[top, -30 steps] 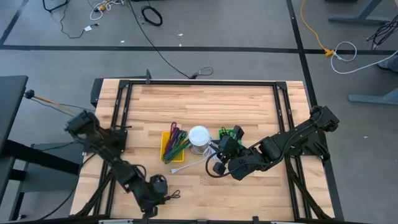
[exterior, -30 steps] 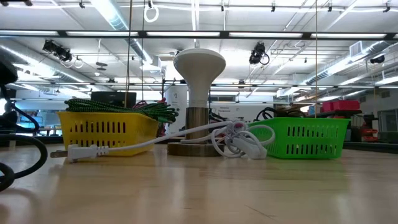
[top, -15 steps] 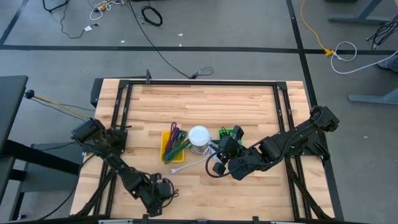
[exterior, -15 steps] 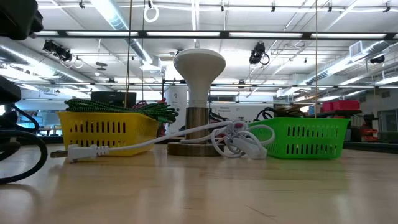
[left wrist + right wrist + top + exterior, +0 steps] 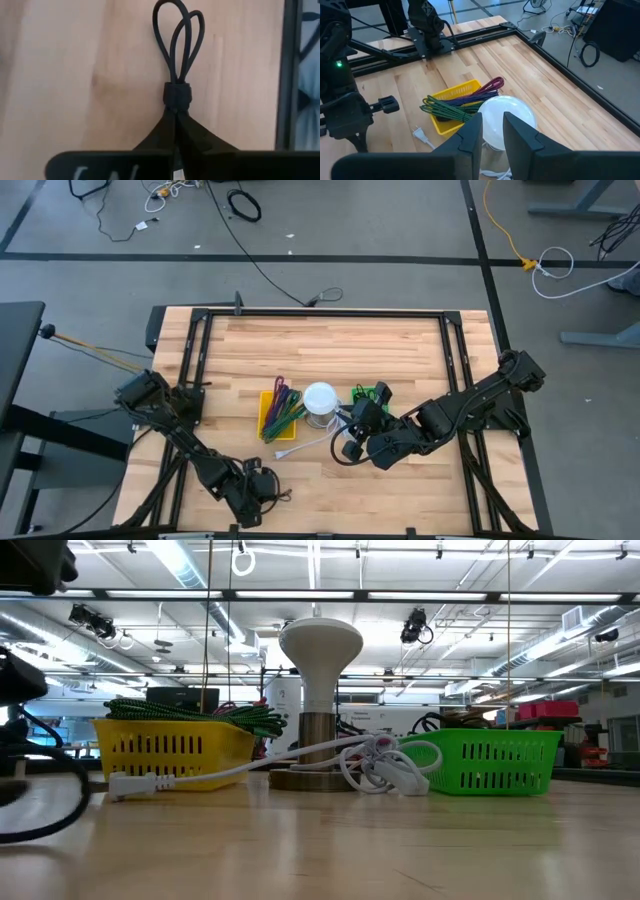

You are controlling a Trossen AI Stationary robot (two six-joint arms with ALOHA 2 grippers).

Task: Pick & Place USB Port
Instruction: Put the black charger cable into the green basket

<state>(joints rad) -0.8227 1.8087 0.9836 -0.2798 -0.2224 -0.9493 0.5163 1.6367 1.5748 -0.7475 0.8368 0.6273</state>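
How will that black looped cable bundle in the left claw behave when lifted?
Likely floppy: the black looped cable bundle is thin cord, so its loops should sag. Probably light. The left claw, shut at the bundle's wrapped neck, should keep the loops together.

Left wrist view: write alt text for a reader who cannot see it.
The left hand, its two dark fingers pressed together, is shut on a bundled black cable at the wrap that binds it. Two loops of the cable fan out beyond the wrap over the light wooden table. A dark frame rail runs along one edge of the table.
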